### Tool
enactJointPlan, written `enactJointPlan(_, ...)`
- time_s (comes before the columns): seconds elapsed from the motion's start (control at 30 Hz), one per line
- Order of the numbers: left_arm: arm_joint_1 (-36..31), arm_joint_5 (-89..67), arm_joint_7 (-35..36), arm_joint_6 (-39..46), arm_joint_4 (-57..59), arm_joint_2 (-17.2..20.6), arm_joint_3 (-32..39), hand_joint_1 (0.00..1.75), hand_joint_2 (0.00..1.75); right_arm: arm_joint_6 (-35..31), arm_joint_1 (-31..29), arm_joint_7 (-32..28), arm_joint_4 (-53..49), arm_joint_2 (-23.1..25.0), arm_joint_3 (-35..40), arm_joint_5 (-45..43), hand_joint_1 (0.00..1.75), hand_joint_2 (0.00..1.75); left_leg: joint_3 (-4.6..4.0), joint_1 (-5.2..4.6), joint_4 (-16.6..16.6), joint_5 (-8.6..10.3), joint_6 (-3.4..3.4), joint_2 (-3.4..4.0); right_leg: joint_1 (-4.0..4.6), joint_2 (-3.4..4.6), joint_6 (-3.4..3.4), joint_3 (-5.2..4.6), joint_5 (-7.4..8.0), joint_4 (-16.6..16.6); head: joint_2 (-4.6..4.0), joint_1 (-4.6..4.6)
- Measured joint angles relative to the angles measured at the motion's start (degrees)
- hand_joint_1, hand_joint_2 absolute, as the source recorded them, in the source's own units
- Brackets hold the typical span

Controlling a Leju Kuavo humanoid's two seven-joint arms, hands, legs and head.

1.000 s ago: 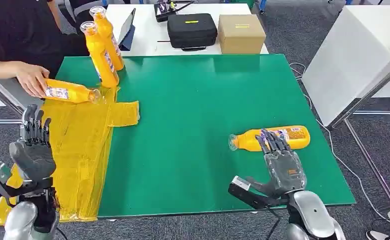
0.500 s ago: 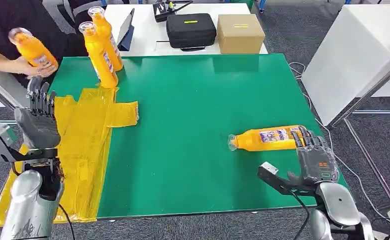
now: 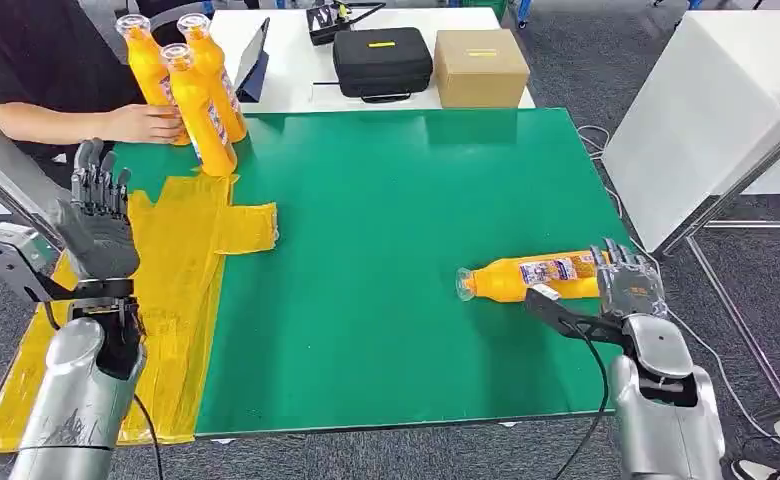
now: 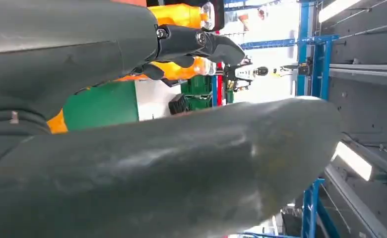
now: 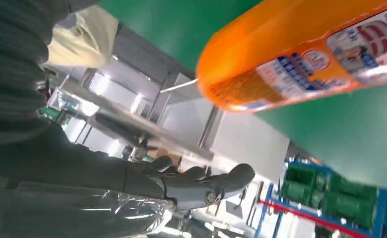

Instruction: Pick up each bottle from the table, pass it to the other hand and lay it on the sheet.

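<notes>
An orange bottle (image 3: 526, 276) lies on its side on the green table (image 3: 396, 200), cap end pointing left. My right hand (image 3: 628, 286) stands at the bottle's base end, fingers apart and holding nothing. In the right wrist view the bottle's base (image 5: 300, 64) is near my fingers (image 5: 201, 186), and a gap shows between them. My left hand (image 3: 101, 220) is raised over the yellow sheet (image 3: 176, 300) with its fingers spread and empty. Three more orange bottles (image 3: 198, 110) stand upright at the back left; a person's hand (image 3: 151, 123) holds one of them.
A person in a black top sits at the table's back left corner. Behind the green table, a white table carries a black case (image 3: 383, 60) and a cardboard box (image 3: 482, 66). A white table (image 3: 716, 110) stands to the right.
The person lifted the bottle off the sheet and stood it beside the two upright ones. My right hand moved right to the lying bottle's base end. My left hand rose.
</notes>
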Motion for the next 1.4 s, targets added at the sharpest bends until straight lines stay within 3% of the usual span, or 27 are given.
enactJointPlan(0.43,-2.1,1.9,-1.6,2.3,3.0,-0.6,-1.7,0.00,0.00,-5.6,-16.6,1.6,27.6,-1.2,2.2,0.2,0.00,1.75,-0.01,0.01,0.0,0.00,0.00,-0.01,0.02,0.00,0.00,-0.02,0.00,0.0,-0.02,0.00)
enactJointPlan(1.4,-2.7,3.4,-3.1,2.6,4.8,-0.5,-1.7,0.00,0.00,-6.2,-28.5,1.9,52.0,-5.9,9.2,0.2,0.00,1.75,-0.02,0.00,0.0,0.00,0.00,-0.09,0.01,-0.04,0.00,0.01,0.00,0.0,-0.02,0.02)
